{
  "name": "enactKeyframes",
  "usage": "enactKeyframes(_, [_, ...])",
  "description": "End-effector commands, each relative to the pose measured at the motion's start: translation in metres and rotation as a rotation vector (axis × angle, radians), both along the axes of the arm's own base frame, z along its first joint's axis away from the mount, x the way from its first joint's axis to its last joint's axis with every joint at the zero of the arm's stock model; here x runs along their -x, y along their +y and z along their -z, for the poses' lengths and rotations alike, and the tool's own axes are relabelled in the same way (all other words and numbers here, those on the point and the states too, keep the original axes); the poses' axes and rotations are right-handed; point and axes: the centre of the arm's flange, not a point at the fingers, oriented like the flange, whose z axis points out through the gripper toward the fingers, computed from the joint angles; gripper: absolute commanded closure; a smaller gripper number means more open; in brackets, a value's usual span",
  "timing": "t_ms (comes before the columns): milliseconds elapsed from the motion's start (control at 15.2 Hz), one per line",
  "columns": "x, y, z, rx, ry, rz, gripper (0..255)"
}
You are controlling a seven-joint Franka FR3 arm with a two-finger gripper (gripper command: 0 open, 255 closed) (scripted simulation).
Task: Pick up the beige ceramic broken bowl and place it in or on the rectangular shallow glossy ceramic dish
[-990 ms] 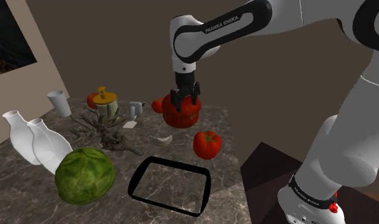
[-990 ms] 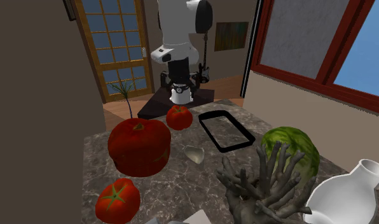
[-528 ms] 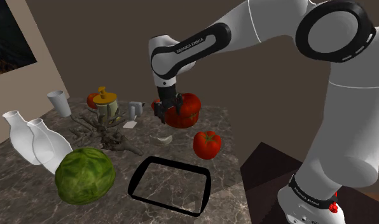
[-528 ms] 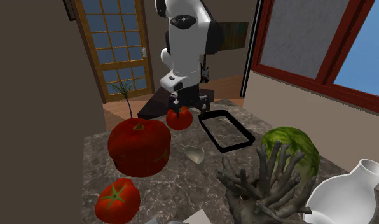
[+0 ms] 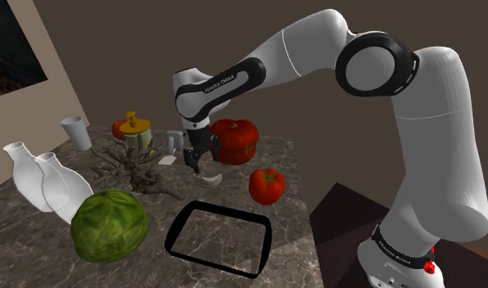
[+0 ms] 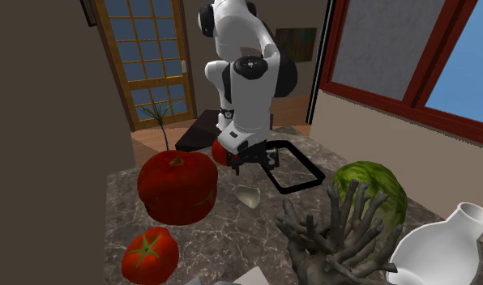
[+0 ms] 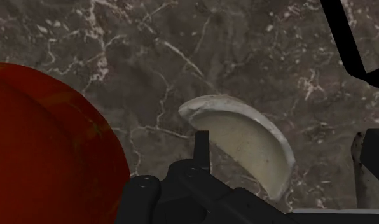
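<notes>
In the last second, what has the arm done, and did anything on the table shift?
The arm swung its pincer down from the big red pumpkin-shaped pot, toward the shoulder view's left. It now hangs open over the broken bowl piece, holding nothing. Nothing on the table moved.

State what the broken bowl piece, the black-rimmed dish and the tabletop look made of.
The broken bowl piece: pale, matte, faintly speckled, thick-edged, likely ceramic.
The black-rimmed dish: plain black rim, material unclear; its floor shows the table's pattern.
The tabletop: dark, white-veined, marble-like stone.
</notes>
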Motion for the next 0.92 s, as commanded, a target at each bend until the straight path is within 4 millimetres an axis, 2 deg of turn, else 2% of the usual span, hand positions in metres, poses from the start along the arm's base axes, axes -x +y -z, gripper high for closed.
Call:
enactKeyframes(0, [0.000, 0.001, 0.011, 0.000, 0.000, -0.001, 0])
enactKeyframes(264, [0.004, 0.002, 0.030, 0.000, 0.000, -0.001, 0])
enactKeyframes(792, [0.004, 0.002, 0.030, 0.000, 0.000, -0.001, 0])
enactKeyframes(858, [0.004, 0.002, 0.030, 0.000, 0.000, -0.001, 255])
